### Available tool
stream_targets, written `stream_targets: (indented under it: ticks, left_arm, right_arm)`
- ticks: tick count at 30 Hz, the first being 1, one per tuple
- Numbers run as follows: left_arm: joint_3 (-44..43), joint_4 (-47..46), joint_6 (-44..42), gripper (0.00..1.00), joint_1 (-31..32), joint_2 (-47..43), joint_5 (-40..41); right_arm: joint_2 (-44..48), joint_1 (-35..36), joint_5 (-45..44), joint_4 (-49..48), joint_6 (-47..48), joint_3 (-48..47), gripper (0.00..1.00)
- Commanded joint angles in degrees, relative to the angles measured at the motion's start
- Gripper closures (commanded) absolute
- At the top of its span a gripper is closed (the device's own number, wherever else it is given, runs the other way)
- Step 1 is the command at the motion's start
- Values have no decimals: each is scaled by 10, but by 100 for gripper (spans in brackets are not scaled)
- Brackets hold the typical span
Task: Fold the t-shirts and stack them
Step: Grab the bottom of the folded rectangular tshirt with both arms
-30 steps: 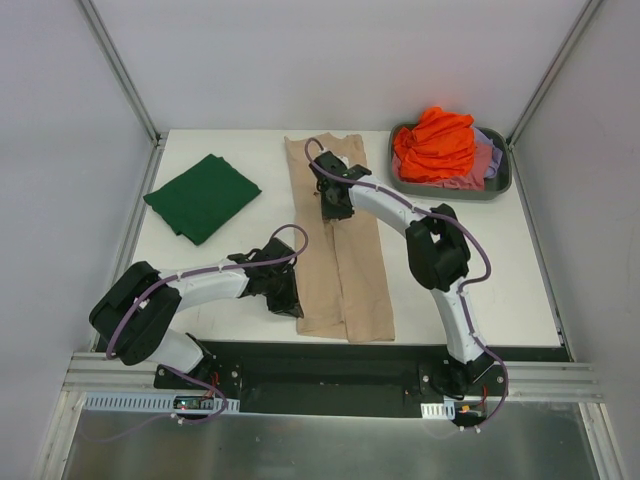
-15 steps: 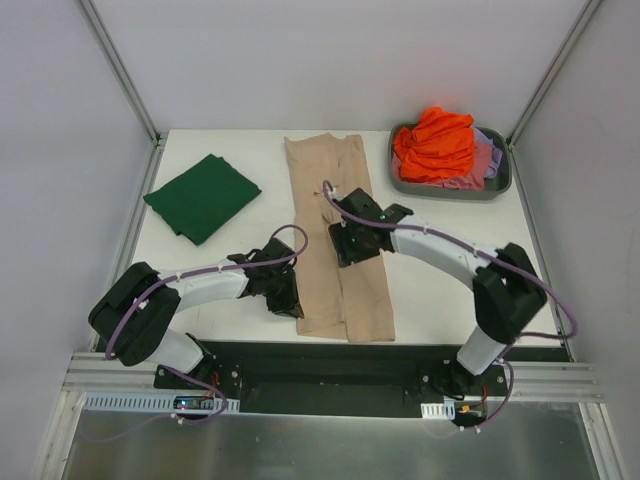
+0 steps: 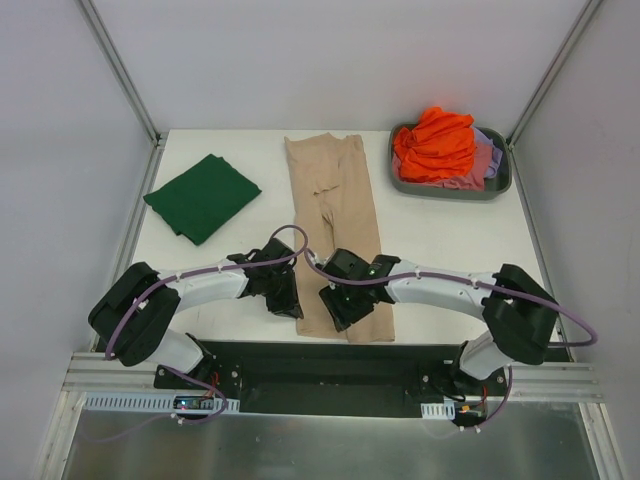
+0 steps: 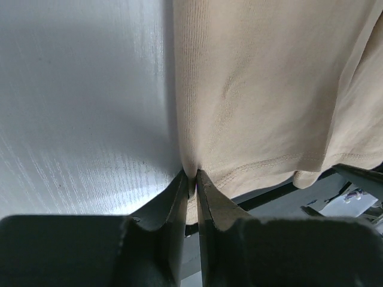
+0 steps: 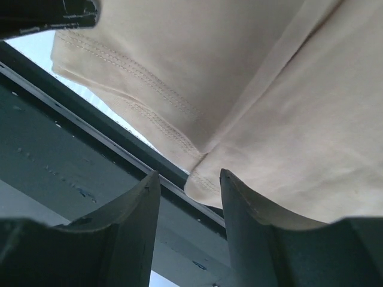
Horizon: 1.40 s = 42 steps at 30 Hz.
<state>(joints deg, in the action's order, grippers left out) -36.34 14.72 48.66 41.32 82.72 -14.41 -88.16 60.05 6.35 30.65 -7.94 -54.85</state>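
A long beige t-shirt (image 3: pixel 340 215) lies folded lengthwise down the middle of the table. My left gripper (image 3: pixel 296 306) is shut on its near left hem corner; the left wrist view shows the fabric (image 4: pixel 257 89) pinched between the closed jaws of that gripper (image 4: pixel 192 179). My right gripper (image 3: pixel 335 310) hovers open over the near hem just right of it. In the right wrist view the stitched hem of the shirt (image 5: pixel 269 89) lies at that gripper's (image 5: pixel 188 174) spread fingertips, not clamped. A dark green t-shirt (image 3: pixel 203 196) lies folded at the back left.
A grey tub (image 3: pixel 500 183) at the back right holds a heap of orange (image 3: pixel 436 145), pink and lavender shirts. The white table (image 3: pixel 450 260) ends at a black front rail (image 3: pixel 320 365) right below both grippers.
The right arm has swept from the far part of the beige shirt down to its near hem, and its jaws have opened. The left gripper has stayed on its corner.
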Motion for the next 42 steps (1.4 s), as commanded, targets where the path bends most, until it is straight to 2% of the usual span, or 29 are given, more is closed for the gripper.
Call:
stream_targets:
  ticks: [1, 4, 10, 18, 23, 25, 27, 29, 31, 35, 40, 42]
  left_arm:
    - [24, 68, -14, 88, 9, 4, 46]
    - [27, 69, -15, 85, 7, 0, 44]
    - [29, 70, -15, 78, 8, -17, 37]
    - [45, 69, -16, 62, 8, -98, 20]
    - [59, 71, -15, 48, 8, -131, 19]
    - [63, 71, -13, 39, 8, -135, 17]
    - [65, 71, -11, 23, 8, -137, 16]
    - [68, 70, -9, 13, 8, -142, 18]
    - [68, 70, -9, 9, 9, -143, 19]
    - [67, 70, -10, 10, 8, -150, 15]
    - [71, 71, -10, 9, 9, -159, 17]
    - [71, 70, -9, 9, 8, -160, 17]
  right_arm:
    - [-32, 15, -5, 4, -27, -14, 53]
    - [-45, 15, -35, 9, -40, -13, 54]
    - [-32, 15, -16, -13, -34, -25, 54]
    - [-44, 13, -12, -24, -23, -51, 54]
    - [-74, -4, -7, -35, -35, -58, 57]
    - [-77, -7, -13, -34, -44, -54, 58]
    - [-75, -6, -25, -31, -49, -48, 58]
    - [-70, -8, -34, -31, -51, -40, 58]
    - [-73, -8, -41, -30, -57, -36, 59]
    - [-83, -8, -35, -40, -59, -36, 71]
    - [-83, -7, -29, -41, -73, -35, 97]
    - [-73, -7, -20, -41, -86, -31, 99]
